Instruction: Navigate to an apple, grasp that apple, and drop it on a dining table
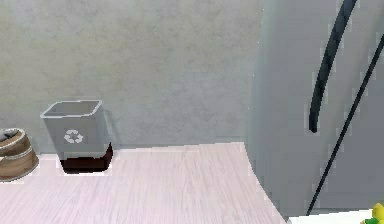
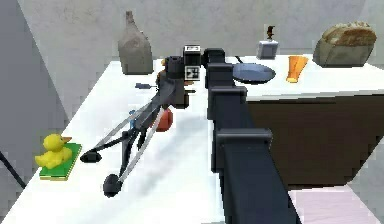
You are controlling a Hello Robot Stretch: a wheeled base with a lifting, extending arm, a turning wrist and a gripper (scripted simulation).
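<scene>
A small red round thing (image 2: 163, 120), apple-like in colour, sits close under the gripper's dark body above the white countertop (image 2: 180, 190). The arm (image 2: 232, 140) rises from the bottom edge as a dark square bar, with two white marked squares (image 2: 192, 55) at its far end. From there the gripper (image 2: 100, 170) reaches down and to the left, and its thin fingers (image 2: 120, 140) stretch over the counter. With the counter right behind it, I cannot tell whether the gripper holds anything.
On the counter stand a yellow shape on a green pad (image 2: 55, 155), a brownish bottle (image 2: 132, 45), a dark pan (image 2: 252, 73), an orange cup (image 2: 294, 68) and a bread loaf (image 2: 345, 45). Ahead are a grey recycling bin (image 1: 73, 135), a wall and a tall grey fridge (image 1: 320, 100).
</scene>
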